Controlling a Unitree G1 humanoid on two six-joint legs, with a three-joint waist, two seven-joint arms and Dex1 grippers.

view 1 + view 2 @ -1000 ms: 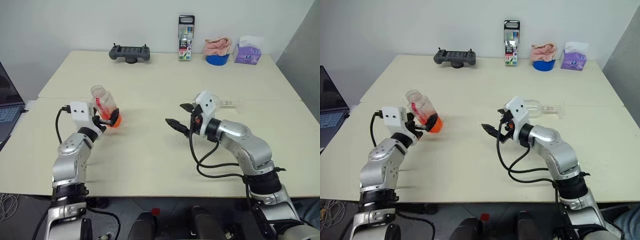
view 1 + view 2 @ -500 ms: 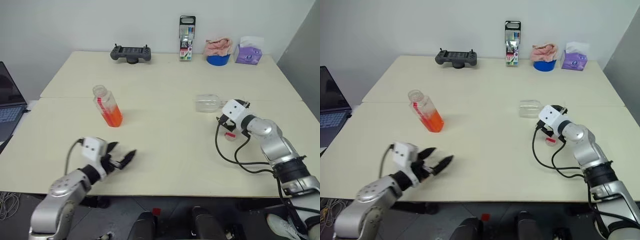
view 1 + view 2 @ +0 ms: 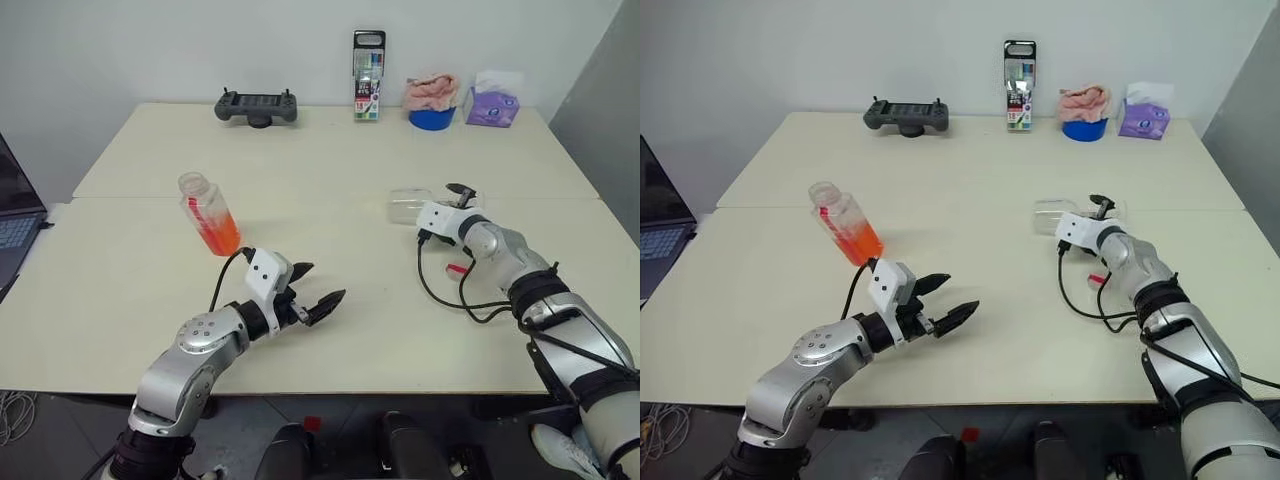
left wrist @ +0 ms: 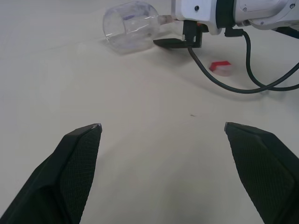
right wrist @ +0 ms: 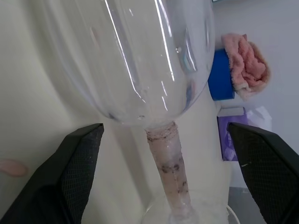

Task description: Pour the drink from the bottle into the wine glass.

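While glass [image 4: 132,25] down, R gripper [image 5: 163,135] astride.

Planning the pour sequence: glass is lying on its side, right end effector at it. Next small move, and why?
Probably close the right end effector on the stem of the wine glass. The glass lies on its side on the table, its stem sits between the open fingers, and it must stand upright before the bottle can pour.
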